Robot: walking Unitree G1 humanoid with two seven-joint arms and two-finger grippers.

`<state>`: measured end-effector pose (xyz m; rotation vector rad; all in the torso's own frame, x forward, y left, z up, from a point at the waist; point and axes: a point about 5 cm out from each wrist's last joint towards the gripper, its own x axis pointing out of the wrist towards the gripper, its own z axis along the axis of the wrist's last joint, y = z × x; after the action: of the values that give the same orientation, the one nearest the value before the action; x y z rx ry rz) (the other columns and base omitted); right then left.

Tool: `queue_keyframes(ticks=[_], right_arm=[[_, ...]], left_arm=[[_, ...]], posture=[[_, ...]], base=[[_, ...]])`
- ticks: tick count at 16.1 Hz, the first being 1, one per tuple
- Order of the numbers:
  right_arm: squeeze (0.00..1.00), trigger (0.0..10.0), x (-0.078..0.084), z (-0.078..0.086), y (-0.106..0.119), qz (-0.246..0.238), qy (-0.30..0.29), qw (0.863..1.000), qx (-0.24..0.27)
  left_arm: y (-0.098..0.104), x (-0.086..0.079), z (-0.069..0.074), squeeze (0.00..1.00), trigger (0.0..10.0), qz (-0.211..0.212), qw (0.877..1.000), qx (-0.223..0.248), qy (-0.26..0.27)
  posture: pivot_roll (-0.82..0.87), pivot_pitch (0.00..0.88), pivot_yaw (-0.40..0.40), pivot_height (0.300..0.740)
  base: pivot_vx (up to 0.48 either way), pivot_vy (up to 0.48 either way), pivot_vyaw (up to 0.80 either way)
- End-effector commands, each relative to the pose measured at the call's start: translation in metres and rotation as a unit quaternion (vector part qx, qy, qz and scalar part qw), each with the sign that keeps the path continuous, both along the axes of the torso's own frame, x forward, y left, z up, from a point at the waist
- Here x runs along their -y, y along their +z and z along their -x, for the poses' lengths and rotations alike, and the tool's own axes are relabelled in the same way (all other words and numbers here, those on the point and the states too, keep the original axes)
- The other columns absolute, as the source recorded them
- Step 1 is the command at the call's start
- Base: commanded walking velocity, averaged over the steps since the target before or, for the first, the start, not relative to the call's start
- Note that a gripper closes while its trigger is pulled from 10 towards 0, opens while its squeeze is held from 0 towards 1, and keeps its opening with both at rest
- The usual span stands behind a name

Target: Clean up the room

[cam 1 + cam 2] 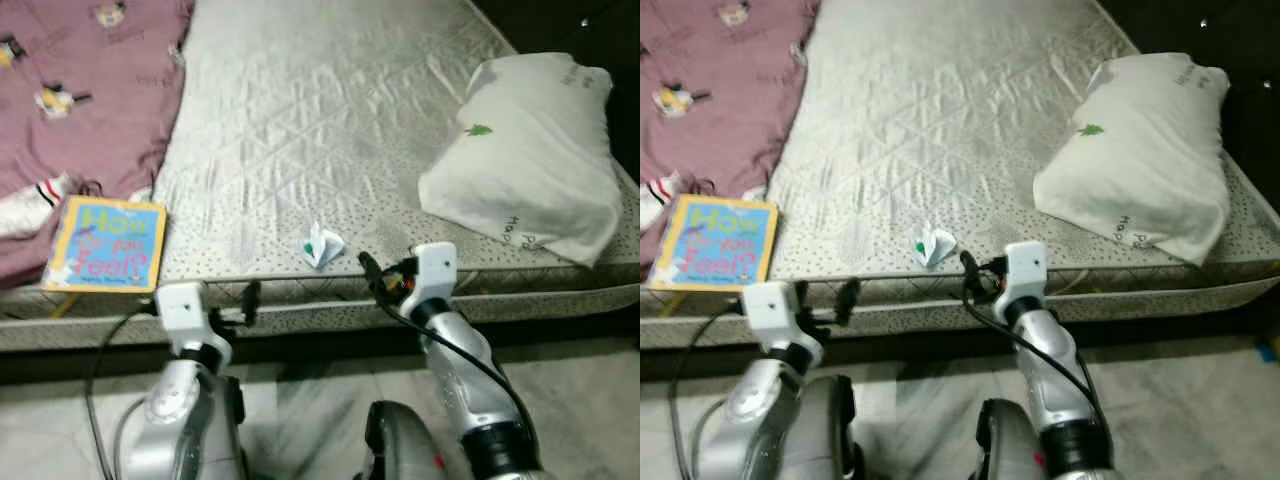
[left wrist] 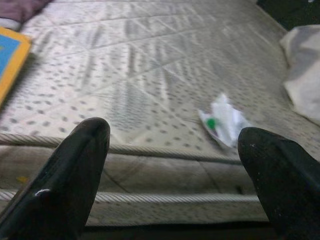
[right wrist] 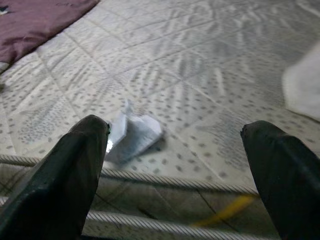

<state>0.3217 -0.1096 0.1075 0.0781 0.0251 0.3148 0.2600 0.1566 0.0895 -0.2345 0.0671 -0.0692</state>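
Note:
A crumpled white wrapper [image 1: 322,245] with a green mark lies on the grey quilted mattress [image 1: 320,110], close to its front edge. My right gripper [image 1: 372,272] hovers at the mattress edge just right of the wrapper. In the right wrist view its fingers [image 3: 65,180] stand wide apart and open, and the wrapper [image 3: 132,135] lies just ahead of one of them. My left gripper [image 1: 248,303] is lower, beside the mattress side, left of the wrapper. It is open too, and the wrapper [image 2: 222,122] lies ahead of it, off toward one finger.
A children's book [image 1: 105,245] with a yellow border lies at the front left of the mattress, partly on a maroon patterned blanket [image 1: 80,80]. A white pillow [image 1: 530,160] sits at the right side. Pale tiled floor [image 1: 300,410] runs below the bed.

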Motion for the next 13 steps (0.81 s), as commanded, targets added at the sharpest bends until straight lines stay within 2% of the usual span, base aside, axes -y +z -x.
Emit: queue_keyframes(ticks=[1,6,9,13], right_arm=[[0.00,10.0,0.0018,0.0016,-0.0031,0.005,-0.002,1.000,-0.003],[0.00,10.0,0.0010,0.0029,-0.0060,0.007,0.000,1.000,-0.006],[0.00,10.0,0.0014,0.0021,-0.0056,0.012,0.001,1.000,-0.004],[0.00,10.0,0.0008,0.0034,-0.0072,0.013,0.001,1.000,-0.006]], left_arm=[[-0.0029,0.0011,0.0006,0.00,10.0,0.004,1.000,-0.008,0.001],[-0.0036,0.0023,0.0009,0.00,10.0,0.006,1.000,-0.007,-0.003],[-0.0044,0.0022,0.0005,0.00,10.0,0.010,1.000,-0.010,0.000],[-0.0042,0.0019,0.0010,0.00,10.0,0.008,1.000,-0.012,-0.001]], posture=[[0.07,0.180,-0.052,0.570],[0.08,0.171,-0.051,0.570],[0.08,0.171,-0.051,0.570],[0.08,0.178,-0.051,0.570]], base=[[0.259,0.000,0.00],[0.260,0.000,0.00],[0.000,0.000,0.00],[0.000,0.000,0.74]])
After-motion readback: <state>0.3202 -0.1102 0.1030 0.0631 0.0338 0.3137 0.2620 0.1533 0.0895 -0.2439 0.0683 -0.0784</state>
